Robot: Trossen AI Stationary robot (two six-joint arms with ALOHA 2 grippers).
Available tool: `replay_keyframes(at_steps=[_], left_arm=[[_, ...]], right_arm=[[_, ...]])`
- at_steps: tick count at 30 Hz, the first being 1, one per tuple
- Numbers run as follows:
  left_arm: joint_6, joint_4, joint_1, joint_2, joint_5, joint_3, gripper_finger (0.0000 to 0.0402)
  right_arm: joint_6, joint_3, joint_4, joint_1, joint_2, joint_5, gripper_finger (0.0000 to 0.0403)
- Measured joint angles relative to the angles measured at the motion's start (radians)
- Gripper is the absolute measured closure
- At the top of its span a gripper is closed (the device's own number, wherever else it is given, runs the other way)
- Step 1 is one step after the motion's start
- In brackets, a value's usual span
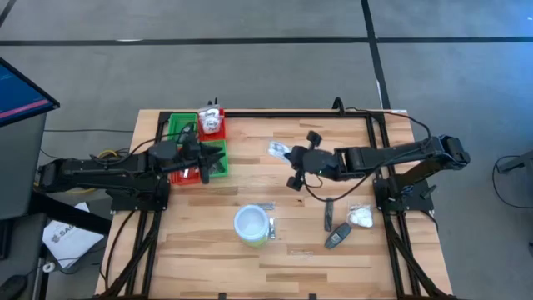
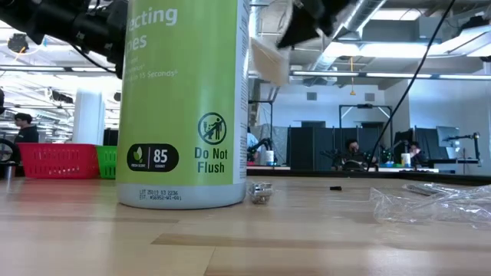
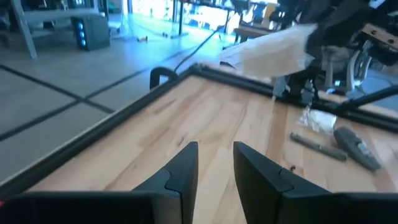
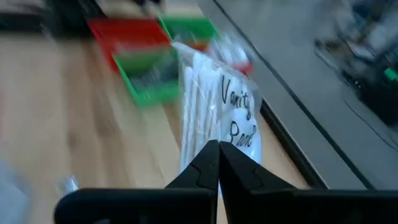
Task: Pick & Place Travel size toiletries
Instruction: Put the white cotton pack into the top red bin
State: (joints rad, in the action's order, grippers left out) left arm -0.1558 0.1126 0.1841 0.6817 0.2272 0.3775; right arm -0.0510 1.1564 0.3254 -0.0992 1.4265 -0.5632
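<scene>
**Clear packet carried above the table by the right gripper**

While the left arm waits over the tray, a clear packet (image 4: 217, 106) printed with handwriting-style lettering is held pinched between the closed fingers of the right gripper (image 4: 217, 155). Seen from overhead, this right gripper (image 1: 296, 169) is placed above the middle of the table (image 1: 291, 267), and the packet (image 2: 268, 57) is seen lifted clear of the wood in the low view.

Nearest the front edge, the large white tub with a green side (image 1: 251, 225) is stood upright, with a small clear sachet (image 1: 272, 223) lying just beside it. Toward the right front, a dark grey oval item (image 1: 336, 238) and a slim dark stick (image 1: 329, 213) are laid near each other, and a white lumpy packet (image 1: 361, 217) is found just to their right.

At the left rear, the red and green compartment tray (image 1: 187, 133) is set against the table's frame, with white items already lying in its far red section. The left gripper (image 1: 204, 162) is held over the tray's green part; its fingers (image 3: 186, 168) are seen slightly parted, with nothing between them.

Beyond the table, seated people are visible at desks in the room.
</scene>
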Motion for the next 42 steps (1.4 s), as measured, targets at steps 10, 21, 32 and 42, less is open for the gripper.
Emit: replay_keyframes(at_steps=[10,21,32,42], left_arm=[[0.025,0.228,0.000,0.051,-0.135,0.000,0.0307],[0.074,0.579,0.000,0.288,-0.254,0.000,0.0297],[0.099,0.782,0.000,0.394,-0.370,0.000,0.0235],[0.100,0.861,0.000,0.402,-0.408,0.000,0.0258]], right_arm=[[0.185,0.000,-0.344,0.049,0.003,0.288,0.0403],[0.219,0.001,-0.520,0.054,0.059,0.413,0.0403],[0.235,0.000,-0.555,0.058,0.080,0.463,0.0403],[0.236,0.000,-0.559,0.063,0.081,0.488,0.0403]])
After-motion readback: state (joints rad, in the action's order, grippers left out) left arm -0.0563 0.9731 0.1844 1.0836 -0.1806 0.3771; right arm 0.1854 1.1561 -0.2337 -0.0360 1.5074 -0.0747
